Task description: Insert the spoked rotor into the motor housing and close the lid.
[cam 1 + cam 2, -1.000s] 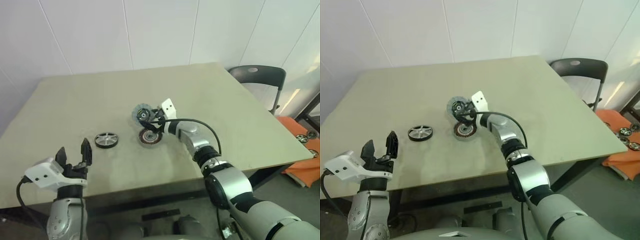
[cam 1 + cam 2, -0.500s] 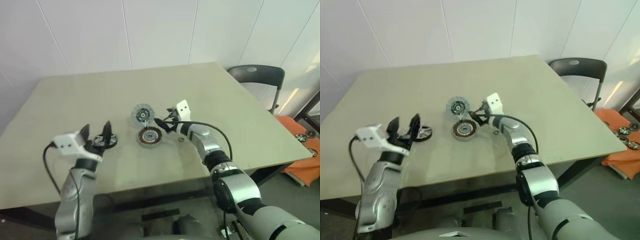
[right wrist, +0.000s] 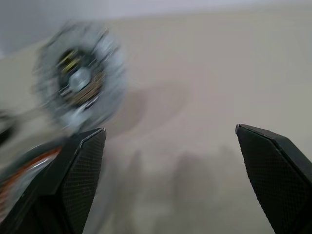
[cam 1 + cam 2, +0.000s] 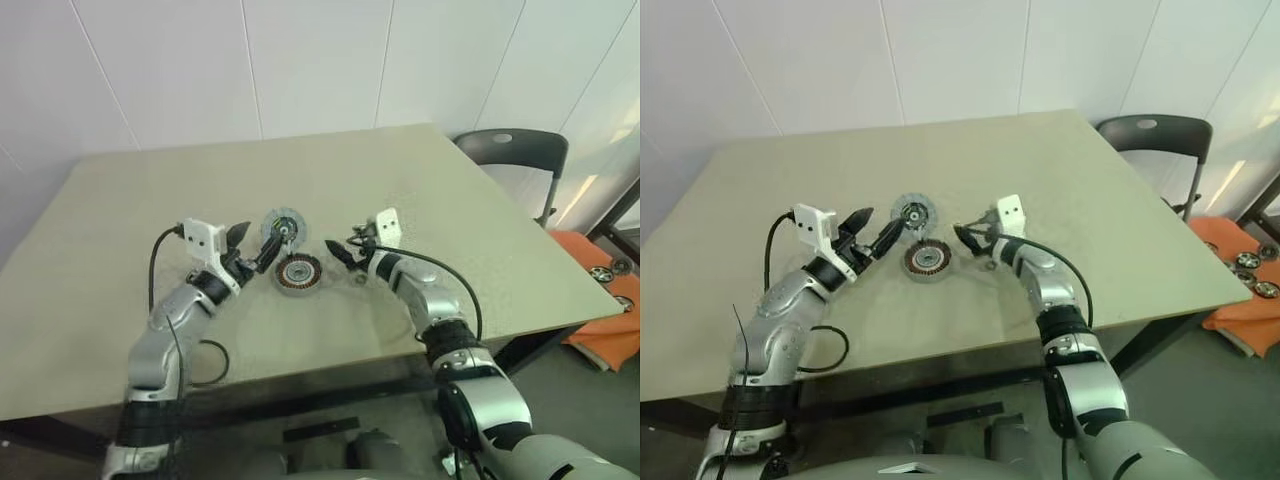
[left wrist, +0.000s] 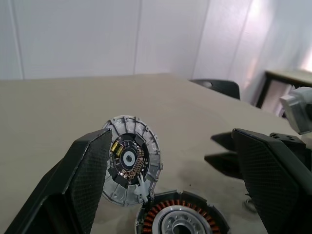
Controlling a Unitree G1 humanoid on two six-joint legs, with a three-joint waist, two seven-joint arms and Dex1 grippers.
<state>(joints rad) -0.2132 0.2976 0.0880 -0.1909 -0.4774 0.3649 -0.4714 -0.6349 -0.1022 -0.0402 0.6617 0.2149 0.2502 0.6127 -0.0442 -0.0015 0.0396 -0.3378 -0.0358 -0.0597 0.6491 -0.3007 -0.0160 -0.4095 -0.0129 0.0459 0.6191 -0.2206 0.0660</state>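
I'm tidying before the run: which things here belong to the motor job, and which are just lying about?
Job in hand:
motor housing
grey spoked disc, standing by the housing's rim
left gripper and right gripper, both open

Lying about:
black chair
orange sheet on the floor, with round parts on it

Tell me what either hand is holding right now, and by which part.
Nothing is held. The left hand and right hand are both open, with empty gaps, flanking the motor housing on the table.

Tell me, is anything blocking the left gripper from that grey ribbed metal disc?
Nothing visible does. The left gripper, fingers open, faces the tilted grey spoked metal disc directly, with just bare table between them.
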